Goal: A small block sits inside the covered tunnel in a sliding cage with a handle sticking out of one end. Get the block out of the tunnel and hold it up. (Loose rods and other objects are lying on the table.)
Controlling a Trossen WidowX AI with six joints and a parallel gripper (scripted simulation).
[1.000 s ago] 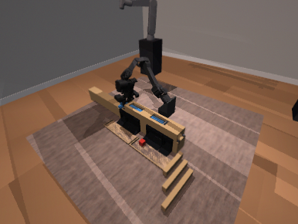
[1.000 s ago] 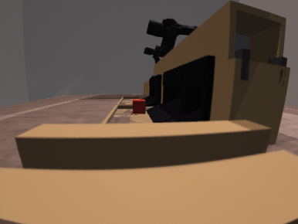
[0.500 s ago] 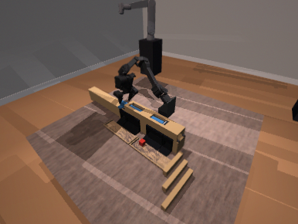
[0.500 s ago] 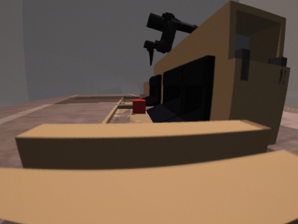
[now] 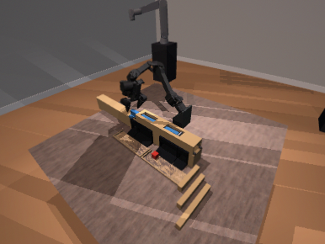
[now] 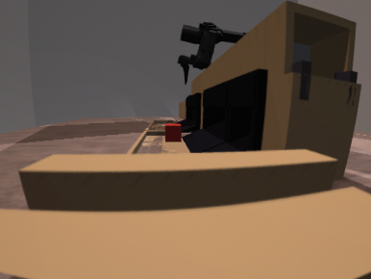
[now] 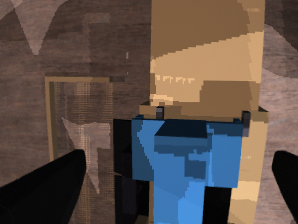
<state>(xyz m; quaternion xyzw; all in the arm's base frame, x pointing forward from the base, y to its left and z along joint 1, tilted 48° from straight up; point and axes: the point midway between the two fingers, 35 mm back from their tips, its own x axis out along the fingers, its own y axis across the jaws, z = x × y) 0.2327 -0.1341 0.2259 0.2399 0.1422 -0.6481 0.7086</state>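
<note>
A red block [image 6: 173,133] sits beside the dark side openings of a wooden tunnel [image 6: 276,96]. Beyond, a black robot arm [image 6: 207,45] reaches over, its gripper pointing downward.

Top cam's up high, angled down over the whole long tan wooden tunnel [image 5: 157,131] [image 6: 276,96]; exterior sits low, super close, looking along its side. Wrist peers down between black fingertips.

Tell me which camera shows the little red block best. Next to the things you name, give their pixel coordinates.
The exterior view: the red block [image 5: 155,155] [image 6: 173,133] appears largest there, its front face unobstructed. The top view shows it smaller, but makes clear it lies outside the tunnel [image 5: 194,142] [image 6: 277,96], beside its dark openings. The wrist view doesn't show it.
</note>
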